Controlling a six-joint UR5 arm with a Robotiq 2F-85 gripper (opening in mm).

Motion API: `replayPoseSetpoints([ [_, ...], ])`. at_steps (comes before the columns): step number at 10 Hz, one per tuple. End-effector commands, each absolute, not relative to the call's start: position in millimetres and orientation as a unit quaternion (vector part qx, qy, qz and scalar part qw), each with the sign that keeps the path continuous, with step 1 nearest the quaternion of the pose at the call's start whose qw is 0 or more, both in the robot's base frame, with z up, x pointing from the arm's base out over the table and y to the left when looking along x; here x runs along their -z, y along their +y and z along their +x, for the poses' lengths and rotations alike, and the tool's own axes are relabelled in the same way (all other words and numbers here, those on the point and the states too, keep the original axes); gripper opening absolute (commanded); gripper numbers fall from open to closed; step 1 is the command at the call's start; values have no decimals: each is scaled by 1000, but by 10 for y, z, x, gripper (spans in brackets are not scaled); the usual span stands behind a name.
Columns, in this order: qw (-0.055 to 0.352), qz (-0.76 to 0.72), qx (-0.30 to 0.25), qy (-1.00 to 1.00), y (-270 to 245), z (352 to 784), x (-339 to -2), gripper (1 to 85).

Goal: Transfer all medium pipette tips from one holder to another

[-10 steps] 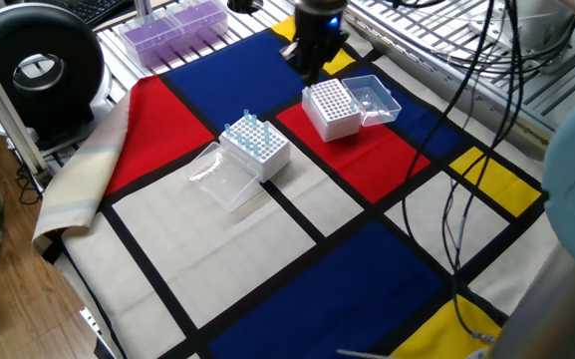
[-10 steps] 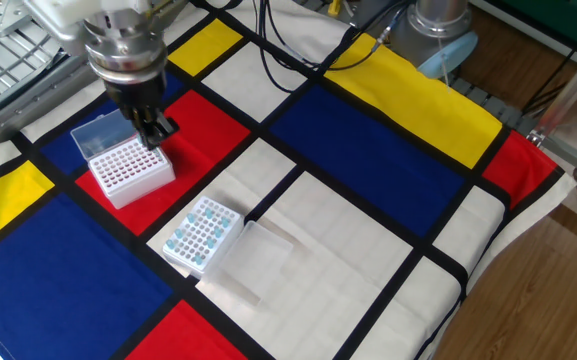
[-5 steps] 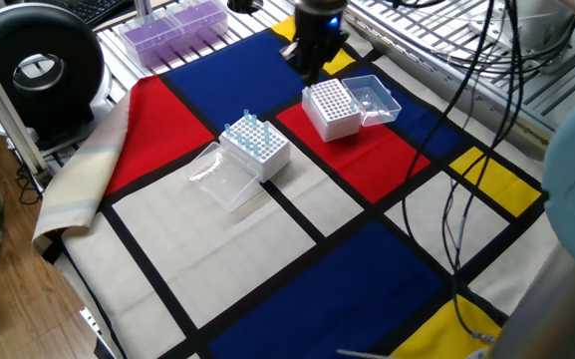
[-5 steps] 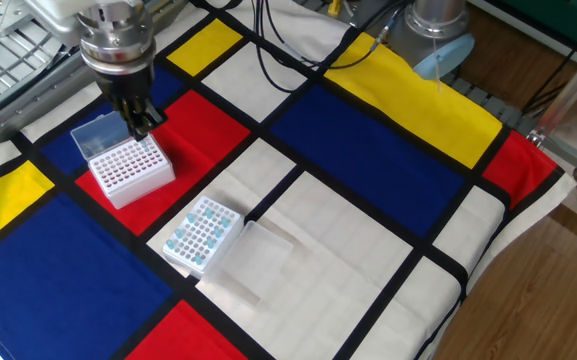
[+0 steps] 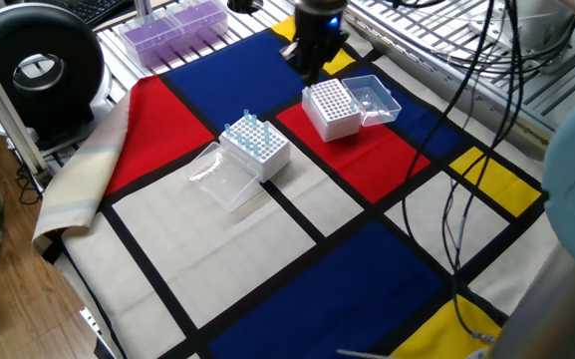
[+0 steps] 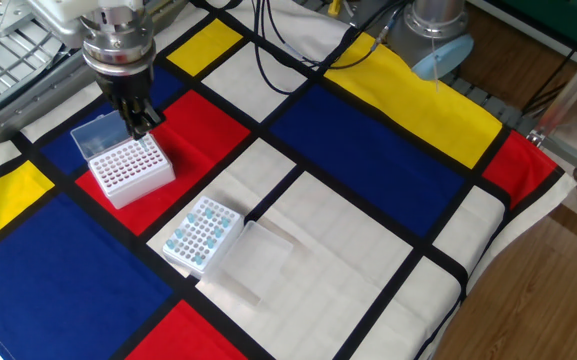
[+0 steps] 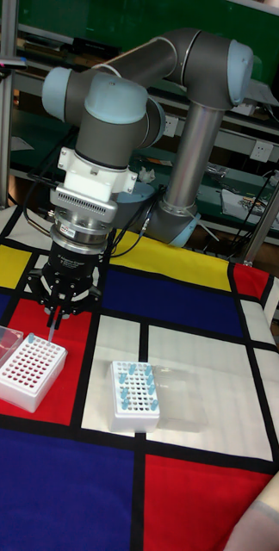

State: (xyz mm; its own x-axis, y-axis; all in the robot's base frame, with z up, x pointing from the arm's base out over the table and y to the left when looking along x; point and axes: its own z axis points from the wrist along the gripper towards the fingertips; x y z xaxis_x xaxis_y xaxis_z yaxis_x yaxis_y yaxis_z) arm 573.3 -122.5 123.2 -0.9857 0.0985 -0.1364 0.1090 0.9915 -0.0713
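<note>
Gripper [image 7: 53,320], clamped on one pipette tip [image 7: 51,328], should descend vertically, centred over an empty hole of left rack [image 7: 27,372].

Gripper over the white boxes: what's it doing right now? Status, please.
Gripper shut on one pipette tip, above the far corner of the rack with one tip in it. Other tips in second rack. Nothing in the way.

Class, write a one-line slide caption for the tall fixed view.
Robot gripper holds a pipette tip above the far corner of a white rack; second rack keeps several blue-topped tips.
</note>
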Motion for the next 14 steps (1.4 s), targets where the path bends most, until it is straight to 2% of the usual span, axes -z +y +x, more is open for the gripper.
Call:
replayPoseSetpoints([
  [1,73,65,38,994,-1178,5731,-1195,10],
  [14,79,88,28,993,-1068,5739,-1214,10],
])
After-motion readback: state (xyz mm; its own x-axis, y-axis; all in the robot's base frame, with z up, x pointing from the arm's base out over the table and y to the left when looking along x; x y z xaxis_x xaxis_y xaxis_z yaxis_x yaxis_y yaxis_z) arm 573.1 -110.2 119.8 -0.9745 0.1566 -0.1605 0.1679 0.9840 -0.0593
